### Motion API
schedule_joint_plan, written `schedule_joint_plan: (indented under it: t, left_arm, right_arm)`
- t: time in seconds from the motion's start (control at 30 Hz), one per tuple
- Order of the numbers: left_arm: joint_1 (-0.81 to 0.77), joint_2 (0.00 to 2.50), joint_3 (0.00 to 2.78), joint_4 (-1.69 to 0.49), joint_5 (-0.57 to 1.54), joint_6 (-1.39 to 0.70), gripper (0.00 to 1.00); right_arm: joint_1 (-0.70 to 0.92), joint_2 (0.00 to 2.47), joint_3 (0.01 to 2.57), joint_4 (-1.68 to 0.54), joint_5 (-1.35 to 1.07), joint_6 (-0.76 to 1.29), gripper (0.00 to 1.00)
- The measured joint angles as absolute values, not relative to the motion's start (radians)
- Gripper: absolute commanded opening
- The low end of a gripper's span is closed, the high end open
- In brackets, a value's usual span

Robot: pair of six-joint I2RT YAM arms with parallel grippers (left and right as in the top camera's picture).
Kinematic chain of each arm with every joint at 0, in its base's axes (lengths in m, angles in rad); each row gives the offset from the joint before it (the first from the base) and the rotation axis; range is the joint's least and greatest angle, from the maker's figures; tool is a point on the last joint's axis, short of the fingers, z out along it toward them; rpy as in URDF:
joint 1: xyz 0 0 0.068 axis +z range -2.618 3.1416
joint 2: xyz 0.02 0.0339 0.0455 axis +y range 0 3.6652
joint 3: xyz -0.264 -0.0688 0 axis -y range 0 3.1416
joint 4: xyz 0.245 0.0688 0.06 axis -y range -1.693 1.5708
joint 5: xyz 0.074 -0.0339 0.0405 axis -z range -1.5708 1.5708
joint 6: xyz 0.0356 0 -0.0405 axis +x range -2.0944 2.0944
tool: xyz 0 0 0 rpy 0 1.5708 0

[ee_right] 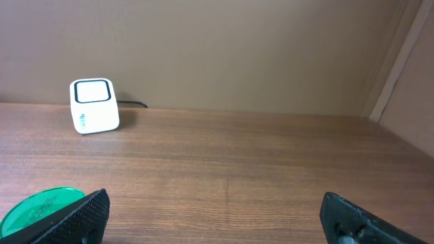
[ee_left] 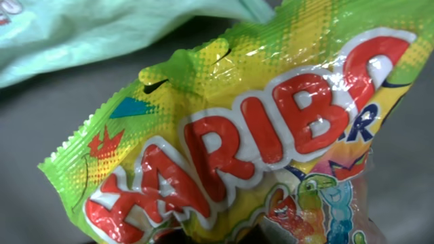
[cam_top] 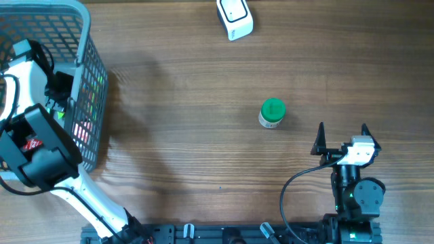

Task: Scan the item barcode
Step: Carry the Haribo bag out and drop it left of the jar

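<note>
Crinkled, glossy candy bag, green-yellow with puffy red letters, fills the left wrist view, lying in the basket beside a pale green packet. Wood-grain table. Grey plastic lattice basket, far left corner. Left gripper inside it, jaws closed; grip on the bag unclear. Right gripper spread wide, empty. Boxy white scanner. Round green-lidded jar, mid-table.

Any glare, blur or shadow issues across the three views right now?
Left wrist: Haribo bag fills the frame, soft focus, foil glints near its top. Overhead: sharp, even light, soft shadow beside the basket. Right wrist: scanner crisp, green lid and pincer fingers cropped at the bottom edge.
</note>
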State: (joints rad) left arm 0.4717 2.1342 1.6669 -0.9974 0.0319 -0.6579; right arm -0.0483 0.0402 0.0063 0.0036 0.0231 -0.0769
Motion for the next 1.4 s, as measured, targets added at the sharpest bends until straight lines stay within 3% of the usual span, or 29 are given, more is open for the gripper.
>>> schedule_joint_plan:
  t: [0.33, 0.57, 0.77, 0.87, 0.97, 1.1, 1.23, 1.4]
  left_arm:
    - [0.548, 2.038, 1.665, -1.049, 0.122, -0.641, 0.04]
    - [0.736, 1.534, 1.687, -1.050, 0.277, -0.641, 0.04]
    - [0.697, 1.338, 1.691, -1.068, 0.532, -0.641, 0.04]
    - [0.560, 1.293, 1.691, -1.118, 0.592, -0.612, 0.04]
    - [0.314, 1.294, 1.686, -1.138, 0.619, -0.542, 0.04]
    - [-0.065, 1.358, 1.628, -1.133, 0.467, -0.490, 0.04]
    - [-0.329, 1.506, 1.532, -1.082, 0.231, -0.474, 0.04]
    - [-0.511, 1.796, 1.377, -0.864, 0.072, -0.467, 0.04]
  right_arm:
    - [-0.048, 0.040, 0.006, 0.004, 0.023, -0.077, 1.00]
    - [-0.048, 0.040, 0.006, 0.004, 0.023, -0.077, 1.00]
    - [-0.048, 0.040, 0.006, 0.004, 0.023, -0.077, 1.00]
    - [-0.048, 0.040, 0.006, 0.004, 0.023, -0.077, 1.00]
    - [-0.048, 0.040, 0.006, 0.004, 0.023, -0.077, 1.00]
    - [-0.046, 0.040, 0.006, 0.004, 0.023, -0.077, 1.00]
    - [-0.046, 0.040, 0.006, 0.004, 0.023, -0.077, 1.00]
    - [-0.046, 0.040, 0.006, 0.004, 0.023, -0.077, 1.00]
